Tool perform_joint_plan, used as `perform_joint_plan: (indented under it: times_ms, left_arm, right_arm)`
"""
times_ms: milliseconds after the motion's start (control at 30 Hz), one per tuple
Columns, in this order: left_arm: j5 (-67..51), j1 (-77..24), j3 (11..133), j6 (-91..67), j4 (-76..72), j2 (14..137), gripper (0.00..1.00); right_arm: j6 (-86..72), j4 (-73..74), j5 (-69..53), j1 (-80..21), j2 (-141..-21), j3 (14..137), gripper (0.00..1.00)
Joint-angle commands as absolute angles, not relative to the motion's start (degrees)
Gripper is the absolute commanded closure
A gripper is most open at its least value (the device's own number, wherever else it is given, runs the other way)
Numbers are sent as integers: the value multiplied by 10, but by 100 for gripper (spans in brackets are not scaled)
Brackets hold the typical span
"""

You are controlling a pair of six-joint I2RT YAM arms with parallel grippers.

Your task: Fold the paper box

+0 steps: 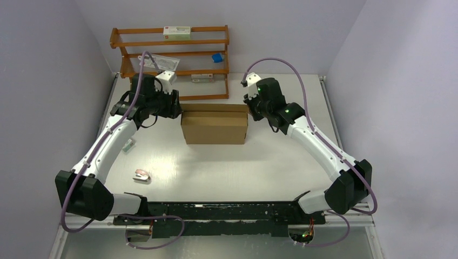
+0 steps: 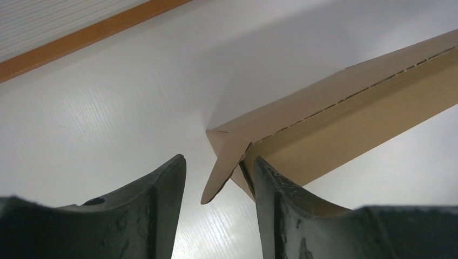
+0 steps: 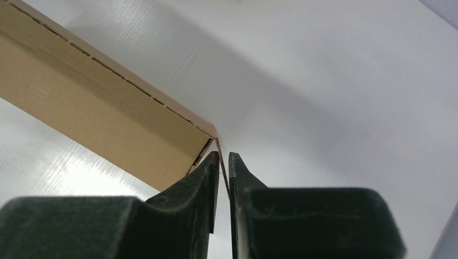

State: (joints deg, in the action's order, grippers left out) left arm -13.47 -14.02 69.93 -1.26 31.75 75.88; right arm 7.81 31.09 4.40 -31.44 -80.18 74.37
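Note:
The paper box (image 1: 215,127) is brown cardboard, folded into a shallow rectangular shape at the middle of the table. My left gripper (image 1: 176,106) is at its left end. In the left wrist view that gripper (image 2: 219,159) is open, and a loose end flap (image 2: 222,174) hangs between its fingers. The right-hand finger (image 2: 273,199) rests against the box wall (image 2: 345,135). My right gripper (image 1: 250,106) is at the box's right end. In the right wrist view it (image 3: 223,155) is pinched on the thin edge of the end flap (image 3: 220,148).
An orange-brown wooden rack (image 1: 170,62) stands right behind the box, holding white cartons and a blue item. A small pink-and-white object (image 1: 141,175) and another small item (image 1: 128,144) lie on the table's left side. Walls close in on both sides.

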Motion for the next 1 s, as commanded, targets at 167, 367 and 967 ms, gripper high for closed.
perform_joint_plan:
  times_ms: [167,367,967]
  left_arm:
    - [-172,-145,718,-7,323,758,70]
    - [-165,-150,701,-45,305,726,84]
    - [-122,-192,677,-156,302,735,91]
  right_arm:
    - [73,299,23,-309,-791,737,92]
    - [39,299,17,-309,-789,738,100]
    - [-178,335,42,-320,-808,779,100]
